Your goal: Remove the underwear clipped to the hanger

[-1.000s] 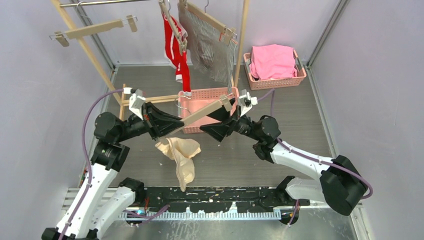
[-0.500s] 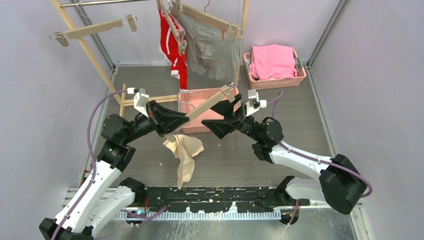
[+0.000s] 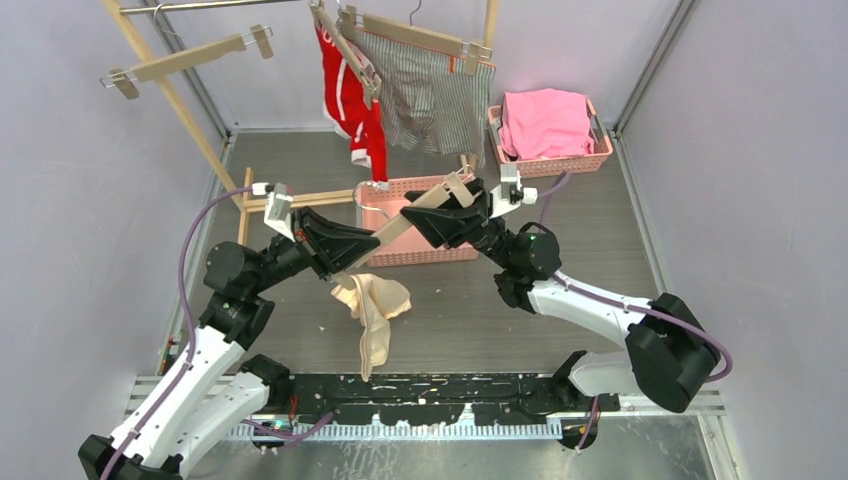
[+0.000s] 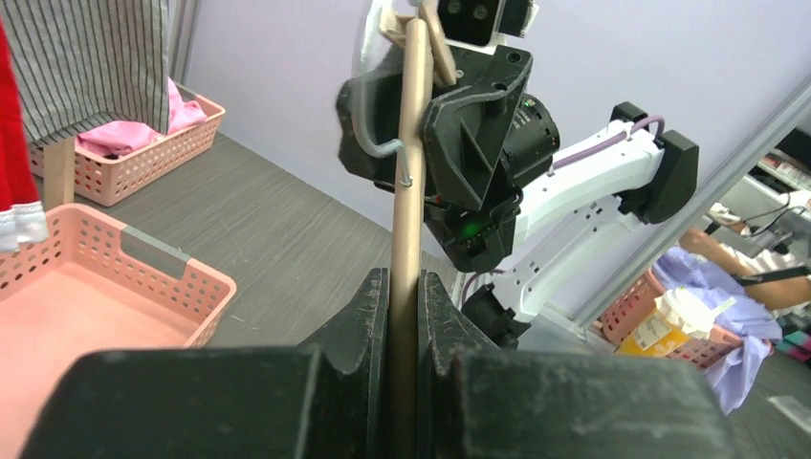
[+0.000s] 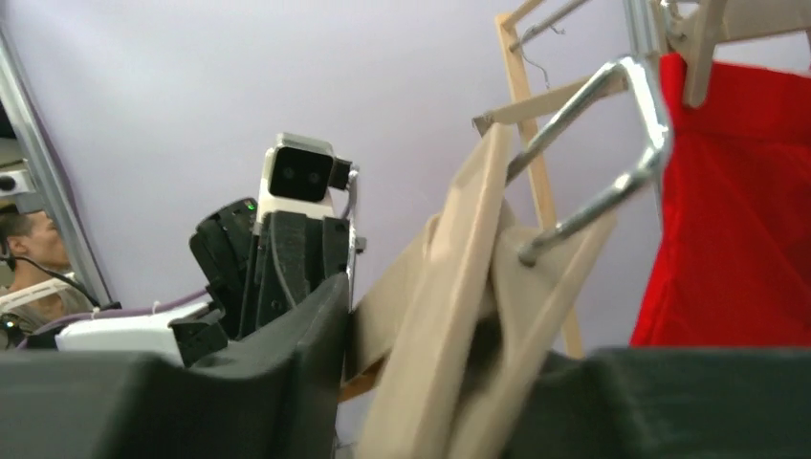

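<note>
Overhead view from behind, wrist views close-up, facing — both sharing hanger (image 4: 406,191)

A tan wooden clip hanger (image 3: 405,222) spans between the left pincer (image 3: 345,248) and right pincer (image 3: 440,215), raised above the surface (image 3: 600,230), close before a pink perforated plastic basket (image 3: 430,254). A pale peach cloth brief (image 3: 370,310) hangs under its left end. Behind, a red white-trimmed brief (image 3: 350,100) hangs left of a grey-and-white striped brief (image 3: 430,95).

Grey table (image 3: 600,240): centre basket (image 3: 440,255), corner basket (image 3: 560,165).
</note>
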